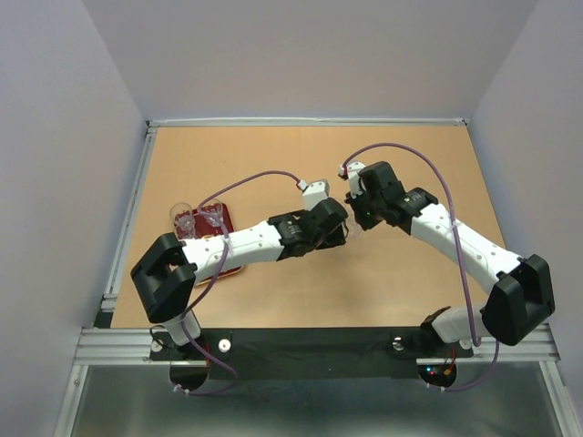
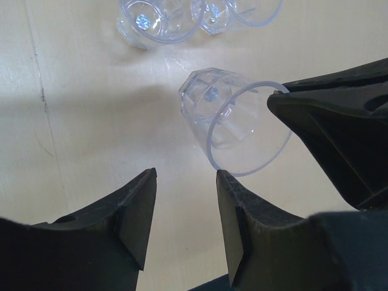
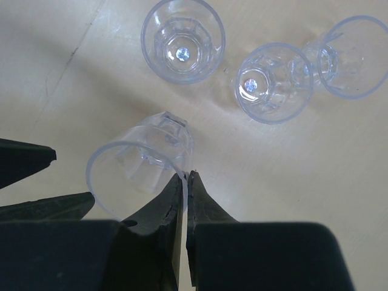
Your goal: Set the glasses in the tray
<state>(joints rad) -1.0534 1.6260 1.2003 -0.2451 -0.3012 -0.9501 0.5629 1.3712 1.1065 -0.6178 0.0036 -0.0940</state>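
Observation:
My right gripper [image 3: 186, 179] is shut on the rim of a clear glass [image 3: 142, 163] and holds it tilted over the table. In the left wrist view this glass [image 2: 233, 121] hangs just beyond my open, empty left gripper [image 2: 185, 200]. Three more glasses [image 3: 182, 45] stand on the table past it. In the top view both grippers meet mid-table, the left [image 1: 339, 235] and the right [image 1: 357, 217], and hide those glasses. The dark red tray [image 1: 233, 267] lies at the left, mostly under the left arm. Two glasses [image 1: 182, 218] stand at its far edge.
The pale wooden table is bounded by a metal rail on the left [image 1: 127, 228] and white walls behind and at the sides. The left arm's forearm [image 1: 246, 244] stretches across the tray. Purple cables loop above both arms.

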